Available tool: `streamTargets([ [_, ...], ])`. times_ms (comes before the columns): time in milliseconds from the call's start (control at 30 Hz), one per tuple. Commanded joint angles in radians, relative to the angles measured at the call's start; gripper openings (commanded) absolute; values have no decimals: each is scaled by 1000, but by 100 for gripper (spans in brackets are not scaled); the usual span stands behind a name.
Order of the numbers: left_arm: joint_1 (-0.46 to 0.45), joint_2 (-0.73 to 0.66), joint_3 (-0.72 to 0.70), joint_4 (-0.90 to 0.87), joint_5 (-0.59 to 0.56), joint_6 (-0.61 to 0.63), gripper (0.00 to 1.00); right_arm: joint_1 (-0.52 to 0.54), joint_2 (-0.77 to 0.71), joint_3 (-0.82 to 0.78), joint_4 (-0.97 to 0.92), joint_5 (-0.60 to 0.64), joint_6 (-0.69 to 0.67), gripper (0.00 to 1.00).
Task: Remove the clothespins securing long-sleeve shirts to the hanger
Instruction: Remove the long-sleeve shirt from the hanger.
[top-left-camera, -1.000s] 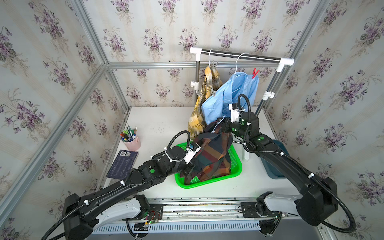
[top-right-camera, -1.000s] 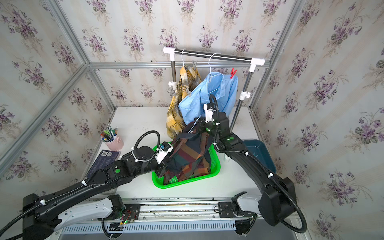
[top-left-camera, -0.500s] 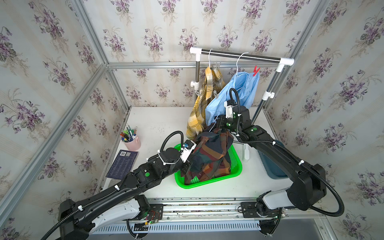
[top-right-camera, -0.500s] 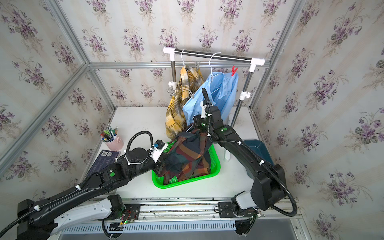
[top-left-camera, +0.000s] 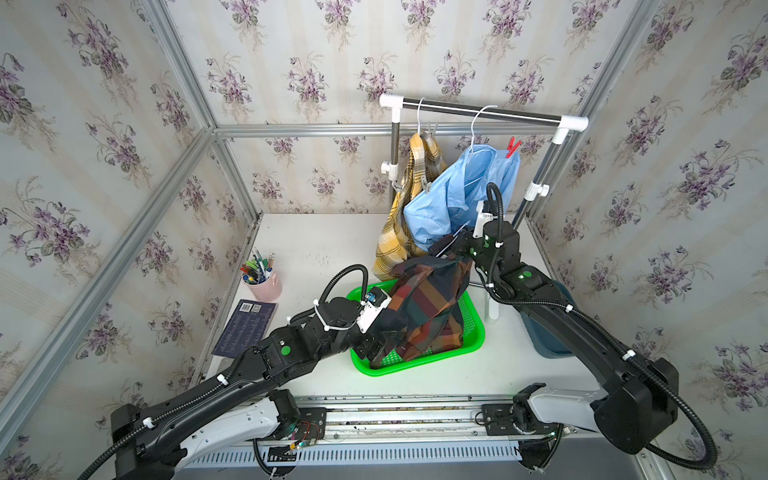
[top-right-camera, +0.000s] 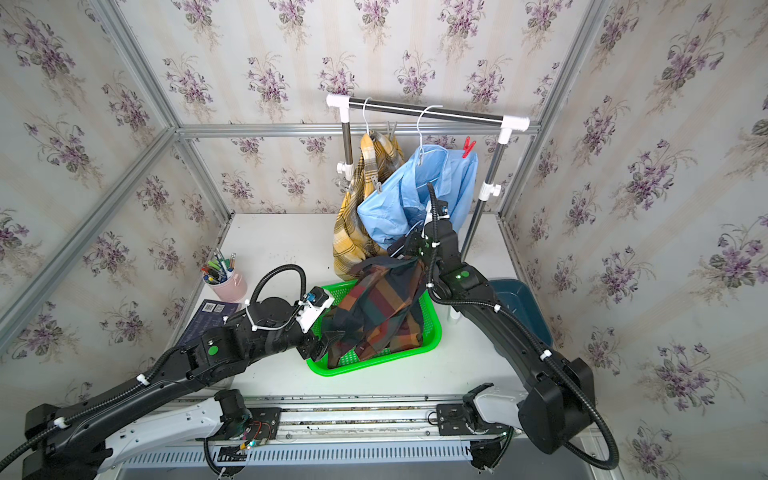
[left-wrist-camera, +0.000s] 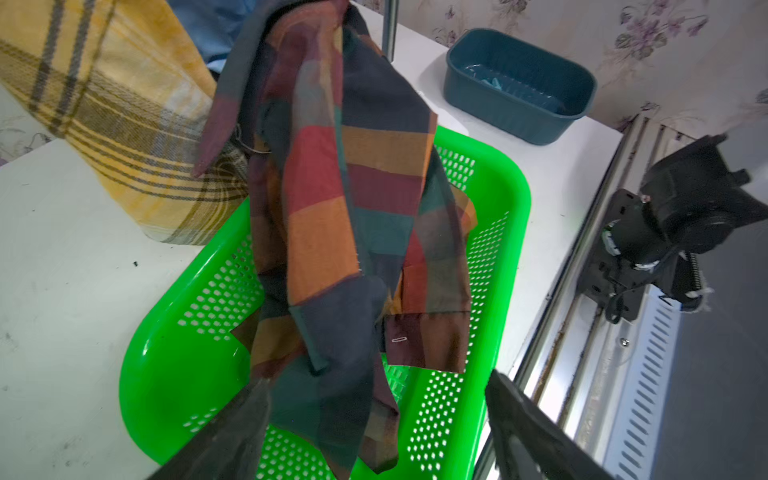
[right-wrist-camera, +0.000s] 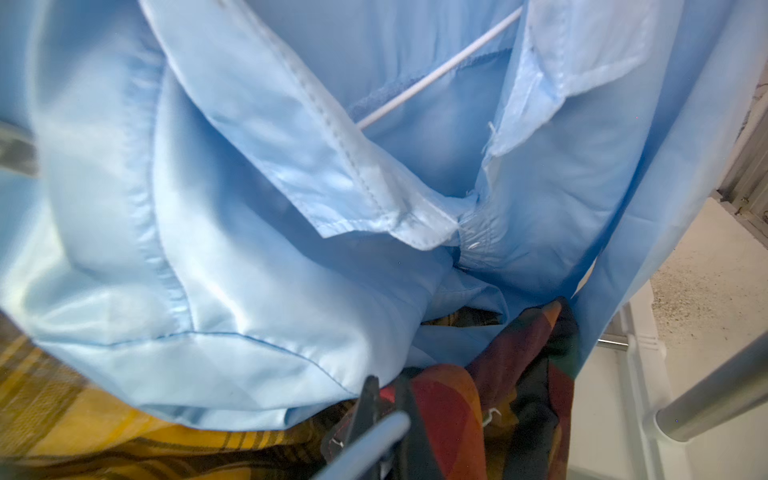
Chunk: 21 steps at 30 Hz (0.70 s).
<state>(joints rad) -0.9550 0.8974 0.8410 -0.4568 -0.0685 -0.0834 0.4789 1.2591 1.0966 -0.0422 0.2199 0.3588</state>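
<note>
Three long-sleeve shirts show in both top views. The yellow plaid shirt (top-left-camera: 397, 237) and the light blue shirt (top-left-camera: 446, 199) hang from the rack bar (top-left-camera: 478, 110). The dark check shirt (top-left-camera: 428, 303) droops into the green basket (top-left-camera: 415, 368). My right gripper (top-left-camera: 451, 246) (right-wrist-camera: 386, 395) is shut on the top of the dark check shirt, beside a pale hanger wire. My left gripper (top-left-camera: 380, 345) (left-wrist-camera: 378, 378) is open, with the shirt's lower cloth (left-wrist-camera: 332, 374) hanging loose between its jaws. A red clothespin (top-left-camera: 513, 146) sits on the blue shirt. Grey clothespins (top-left-camera: 430, 129) (top-left-camera: 424, 183) grip the yellow one.
A teal bin (left-wrist-camera: 519, 87) stands on the table to the right of the basket, partly under my right arm. A pink cup of pens (top-left-camera: 264, 283) and a dark booklet (top-left-camera: 247, 326) are at the left. The rack's posts (top-left-camera: 536, 195) stand behind.
My left gripper has opened and let go of the dark shirt's lower cloth. The right gripper has moved slightly right and stays shut on the shirt's top.
</note>
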Motion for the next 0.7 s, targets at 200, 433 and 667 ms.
streamTargets([
  [200,41,137,27,62,-43,13,67,0,-69,17,10,-1,-2,0],
  [433,48,148,28,87,-65,10,2,0,-73,13,23,-7,5,0],
  [667,39,-54,-45,29,-40,-42,0,-6,5,59,54,82,-12,0],
])
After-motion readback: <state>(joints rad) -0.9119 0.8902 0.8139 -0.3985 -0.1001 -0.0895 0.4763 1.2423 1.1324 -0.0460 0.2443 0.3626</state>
